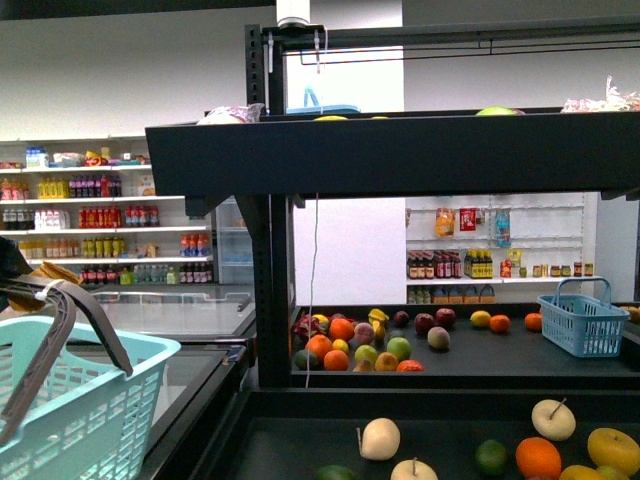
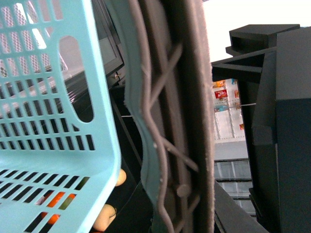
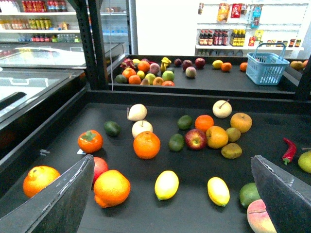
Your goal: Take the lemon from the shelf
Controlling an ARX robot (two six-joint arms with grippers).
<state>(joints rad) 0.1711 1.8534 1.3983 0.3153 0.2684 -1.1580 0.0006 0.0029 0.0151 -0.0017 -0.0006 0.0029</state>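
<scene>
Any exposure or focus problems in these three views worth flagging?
Front view: the shelf reads near-black against the bright wall; the mint basket close by is soft. Left wrist view: the gripper finger crowds the frame, slightly soft, with blown-out white behind. Right wrist view: evenly lit and sharp on the lemons; only the right claw is dark.

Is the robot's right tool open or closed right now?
Open. In the right wrist view the right tool has its two fingers wide apart, holding nothing. A lemon lies loose on the shelf beyond them.

turquoise basket [image 1: 100, 400], orange [image 3: 146, 144], red chilli [image 3: 288, 149], blue basket [image 3: 266, 70]
</scene>
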